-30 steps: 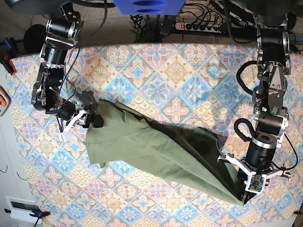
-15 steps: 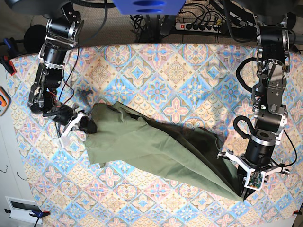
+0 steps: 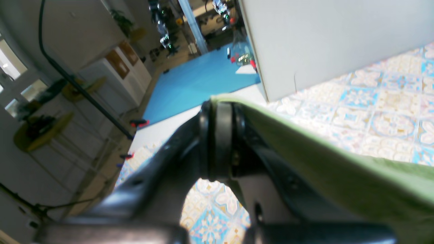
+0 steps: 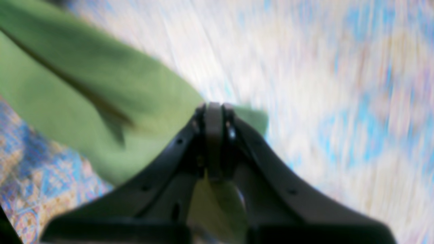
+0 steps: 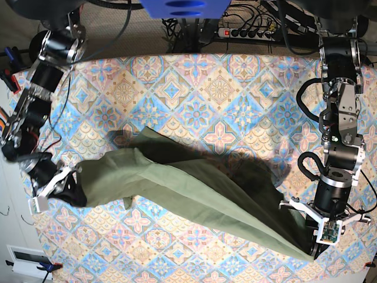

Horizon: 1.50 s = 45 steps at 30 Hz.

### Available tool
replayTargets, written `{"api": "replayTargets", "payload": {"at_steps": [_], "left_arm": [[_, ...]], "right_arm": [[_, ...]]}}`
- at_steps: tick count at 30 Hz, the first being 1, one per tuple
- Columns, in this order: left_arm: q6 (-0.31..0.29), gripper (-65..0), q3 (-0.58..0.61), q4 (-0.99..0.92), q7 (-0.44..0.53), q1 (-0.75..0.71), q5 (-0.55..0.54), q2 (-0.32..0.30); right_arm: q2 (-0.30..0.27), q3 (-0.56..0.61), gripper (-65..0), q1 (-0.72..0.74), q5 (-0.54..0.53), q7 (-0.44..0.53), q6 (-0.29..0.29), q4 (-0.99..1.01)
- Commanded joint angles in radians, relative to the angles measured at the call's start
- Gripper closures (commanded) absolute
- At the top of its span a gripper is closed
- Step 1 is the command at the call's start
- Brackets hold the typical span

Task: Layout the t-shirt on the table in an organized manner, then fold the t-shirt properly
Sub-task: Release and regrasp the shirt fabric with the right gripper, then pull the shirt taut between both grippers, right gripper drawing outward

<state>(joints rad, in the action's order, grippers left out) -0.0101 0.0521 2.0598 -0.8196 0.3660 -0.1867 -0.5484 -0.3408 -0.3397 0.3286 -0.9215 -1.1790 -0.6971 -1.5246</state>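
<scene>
T-shirt (image 5: 188, 191) spans both end effectors, seen whole only from base.

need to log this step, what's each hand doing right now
Left hand: closed, holding the t-shirt by one end.
Right hand: closed, holding the t-shirt's other end.

In the right wrist view we find the table (image 4: 339, 84) smeared by motion blur, its tile pattern unreadable. In the base view the left gripper's (image 5: 312, 250) fingers are in plain sight at the t-shirt's corner.
</scene>
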Motion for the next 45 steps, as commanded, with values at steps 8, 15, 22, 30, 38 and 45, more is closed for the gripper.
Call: {"api": "replayTargets", "payload": {"at_steps": [8,15,22,30,38,45], "left_arm": [[0.012,0.0,0.002,-0.011,0.032,0.169,0.014,0.04],[0.012,0.0,0.098,-0.029,0.024,0.236,0.06,0.066],[0.012,0.0,0.099,-0.024,0.033,0.13,0.069,0.066],[0.012,0.0,0.064,-0.006,0.033,0.037,0.071,0.061],[0.012,0.0,-0.03,0.012,0.033,-0.109,0.099,0.041],[0.012,0.0,-0.148,0.012,0.035,-0.247,0.091,0.027]], "right_arm": [[-0.093,0.004,-0.9,0.197,-0.077,0.014,-0.001,0.154],[-0.143,0.066,-0.7,0.251,-0.074,-0.031,-0.001,0.215],[-0.139,0.233,-1.1,-0.033,0.112,0.129,-0.001,-0.037],[0.024,0.48,-12.3,-0.184,0.687,0.261,-0.001,-0.253],[0.088,0.549,-31.2,-0.222,0.953,0.294,-0.001,-0.25],[0.088,0.686,-34.9,-0.219,1.039,0.301,-0.001,-0.212]]}}
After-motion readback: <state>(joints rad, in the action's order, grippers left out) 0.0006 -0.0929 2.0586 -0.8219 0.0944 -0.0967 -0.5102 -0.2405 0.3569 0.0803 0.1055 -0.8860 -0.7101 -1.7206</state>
